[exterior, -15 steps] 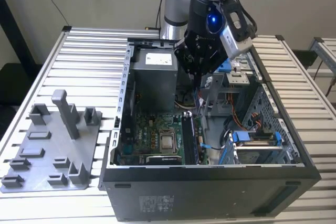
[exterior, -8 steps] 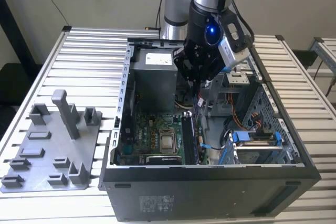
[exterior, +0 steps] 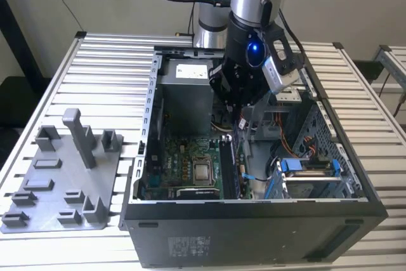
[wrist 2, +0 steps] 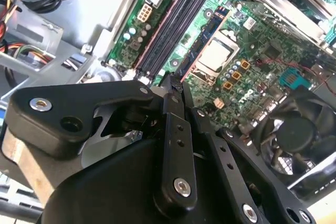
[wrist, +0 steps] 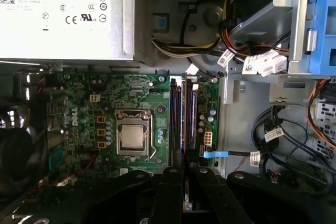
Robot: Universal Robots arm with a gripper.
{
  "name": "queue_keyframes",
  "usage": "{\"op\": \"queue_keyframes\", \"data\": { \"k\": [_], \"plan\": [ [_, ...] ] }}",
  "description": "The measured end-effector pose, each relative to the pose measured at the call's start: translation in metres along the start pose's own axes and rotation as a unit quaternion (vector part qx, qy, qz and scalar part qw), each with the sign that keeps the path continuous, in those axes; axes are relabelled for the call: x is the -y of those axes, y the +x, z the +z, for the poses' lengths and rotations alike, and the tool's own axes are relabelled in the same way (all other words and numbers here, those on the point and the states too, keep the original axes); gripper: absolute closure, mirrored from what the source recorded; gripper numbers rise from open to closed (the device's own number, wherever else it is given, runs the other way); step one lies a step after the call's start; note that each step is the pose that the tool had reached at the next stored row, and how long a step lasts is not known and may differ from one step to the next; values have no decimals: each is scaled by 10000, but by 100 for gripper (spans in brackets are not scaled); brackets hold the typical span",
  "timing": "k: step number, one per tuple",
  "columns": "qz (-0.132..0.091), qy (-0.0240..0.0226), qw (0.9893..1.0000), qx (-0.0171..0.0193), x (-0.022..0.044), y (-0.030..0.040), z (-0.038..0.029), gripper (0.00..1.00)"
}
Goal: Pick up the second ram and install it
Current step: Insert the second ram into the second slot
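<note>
Exterior view: soft, even room light, table bright, case interior shadowed. First wrist view: power supply box washed out by glare, fan lost in shadow. Second wrist view: gripper near-black, light probably from overhead.

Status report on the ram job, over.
Gripper low over the memory slots. One ram stick stands in a slot. Another held in the gripper, above the slots.

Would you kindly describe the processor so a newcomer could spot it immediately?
Look inside the open computer case, at the green motherboard on its floor. The processor is the shiny silver square in a metal frame, unlike the long black memory slots beside it.
</note>
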State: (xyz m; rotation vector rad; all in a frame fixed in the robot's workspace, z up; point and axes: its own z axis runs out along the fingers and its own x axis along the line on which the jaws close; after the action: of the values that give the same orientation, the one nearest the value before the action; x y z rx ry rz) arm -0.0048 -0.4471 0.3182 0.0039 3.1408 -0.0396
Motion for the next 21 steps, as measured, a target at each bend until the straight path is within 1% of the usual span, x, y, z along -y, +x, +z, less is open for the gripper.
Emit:
{"op": "queue_keyframes", "data": {
  "k": [5, 9, 14, 21],
  "plan": [
    [0, 0, 10000, -2, 14, 0, 90, 86],
    [-1, 0, 10000, -29, 37, -1, 141, 86],
    [-1, 0, 10000, -52, 63, -1, 226, 86],
    [-1, -1, 10000, -58, 76, -1, 355, 86]
  ]
}}
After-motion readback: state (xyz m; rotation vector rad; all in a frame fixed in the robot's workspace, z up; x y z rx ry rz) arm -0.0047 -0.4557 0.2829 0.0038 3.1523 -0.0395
